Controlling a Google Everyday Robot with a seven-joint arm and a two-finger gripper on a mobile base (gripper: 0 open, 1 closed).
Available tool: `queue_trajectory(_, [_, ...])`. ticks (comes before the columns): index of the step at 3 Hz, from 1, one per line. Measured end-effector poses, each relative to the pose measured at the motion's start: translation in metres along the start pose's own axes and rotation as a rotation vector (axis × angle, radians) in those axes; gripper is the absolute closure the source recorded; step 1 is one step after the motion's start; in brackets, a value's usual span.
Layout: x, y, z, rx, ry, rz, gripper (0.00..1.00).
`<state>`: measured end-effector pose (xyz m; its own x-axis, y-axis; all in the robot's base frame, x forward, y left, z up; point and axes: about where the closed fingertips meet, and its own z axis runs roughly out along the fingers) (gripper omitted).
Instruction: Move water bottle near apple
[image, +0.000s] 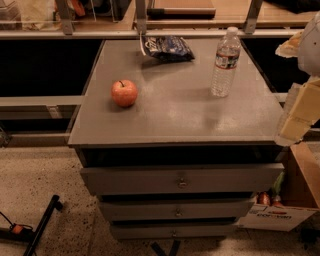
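In the camera view, the water bottle (226, 62) is seen standing upright on the right rear part of a grey cabinet top (175, 117), with its white cap on and nothing touching it. The apple (124, 93) is found on the left side of the same top, stem up, well apart from the bottle, with a broad stretch of bare surface between the two. A dark blue snack bag (167, 48) is laid near the back edge, further back than the apple and clear of both things. The gripper (299, 114) is shown only in part at the right edge of the view, as pale cream and white pieces held off the right side of the cabinet, lower in the picture than the bottle and apart from it. Whether it is spread or closed cannot be told, and nothing is seen to be carried by it. Below the top, the drawers (181, 178) are shut. From this layout the task is judged to be at its very start: the bottle is neither grasped nor lifted. The whole job is judged to be left: the bottle must be reached, taken, carried leftward across the top and set down upright just beside the apple.
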<state>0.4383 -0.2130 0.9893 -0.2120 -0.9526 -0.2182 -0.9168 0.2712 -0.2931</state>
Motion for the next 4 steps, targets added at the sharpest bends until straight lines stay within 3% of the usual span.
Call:
queue_trajectory(1, [0.000,0.000,0.000,0.000,0.000,0.000,0.00])
queue_trajectory(2, [0.000,-0.019,0.004,0.005,-0.040,0.045,0.00])
queue_trajectory(3, [-0.005,-0.056,0.018,0.037,-0.092,0.067,0.00])
queue_trajectory(4, [-0.012,-0.093,0.039,0.088,-0.201,0.088,0.00])
